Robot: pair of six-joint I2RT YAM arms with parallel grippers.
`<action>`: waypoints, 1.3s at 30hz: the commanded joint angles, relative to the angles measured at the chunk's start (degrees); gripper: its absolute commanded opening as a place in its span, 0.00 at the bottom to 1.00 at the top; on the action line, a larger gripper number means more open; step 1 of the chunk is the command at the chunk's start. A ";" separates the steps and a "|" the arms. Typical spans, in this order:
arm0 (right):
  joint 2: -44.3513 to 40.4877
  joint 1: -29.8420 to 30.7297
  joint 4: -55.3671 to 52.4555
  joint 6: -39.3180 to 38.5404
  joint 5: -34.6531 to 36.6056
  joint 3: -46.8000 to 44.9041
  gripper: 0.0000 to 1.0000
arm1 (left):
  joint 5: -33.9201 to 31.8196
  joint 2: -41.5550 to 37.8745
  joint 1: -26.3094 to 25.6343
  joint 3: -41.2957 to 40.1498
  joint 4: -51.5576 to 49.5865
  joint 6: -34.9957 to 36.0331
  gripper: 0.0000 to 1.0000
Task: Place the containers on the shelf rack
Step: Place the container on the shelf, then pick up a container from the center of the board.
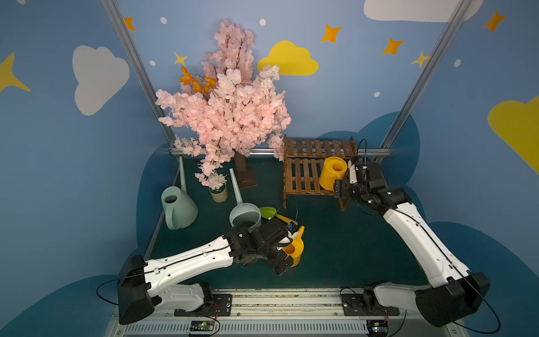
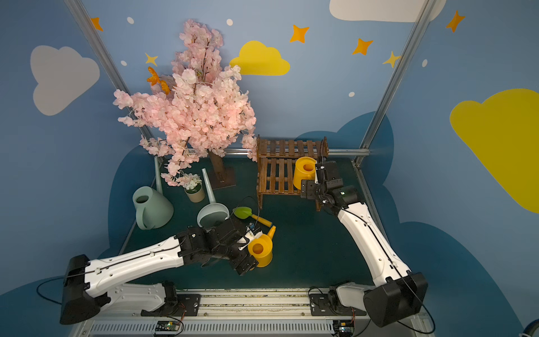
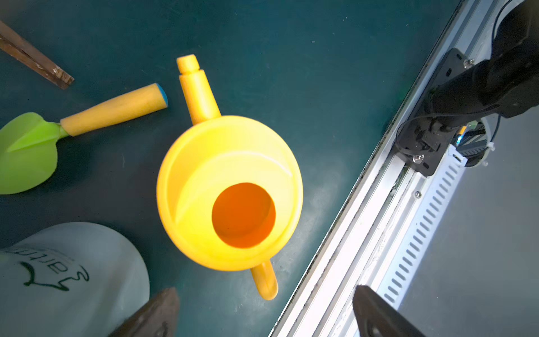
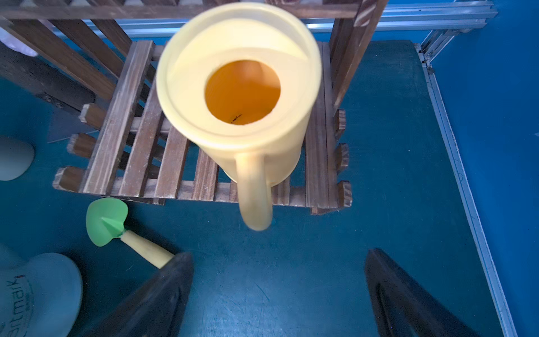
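My right wrist view shows what both top views hide: the yellow can [image 4: 186, 96] turns its loop handle toward the near side, clear of both fingers. Blurred there, it is pale yellow with an orange inside and stands upright at the right end of the shelf rack's [image 1: 303, 178] lower tier. The right gripper [image 4: 280, 255] sits just near of it, spread wide and empty. The left gripper [image 3: 267, 290], also spread, hovers over the second yellow can [image 3: 227, 163] beside the trowel [image 3: 29, 151].
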 commanded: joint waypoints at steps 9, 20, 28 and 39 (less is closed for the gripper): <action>-8.48 -0.34 0.14 1.30 2.99 -4.32 0.97 | -8.02 2.94 -4.43 -0.46 -1.09 -3.82 0.95; -12.62 -0.82 0.05 2.41 3.85 -7.96 0.97 | -13.55 6.32 -7.32 -5.17 7.01 -6.10 0.84; -13.49 -1.17 -0.13 2.80 4.03 -9.02 0.97 | -16.92 6.63 -8.33 -12.23 18.59 -6.85 0.73; -16.34 -1.34 -0.13 4.46 4.74 -12.97 0.97 | -22.98 7.35 -10.91 -23.60 40.04 -4.30 0.48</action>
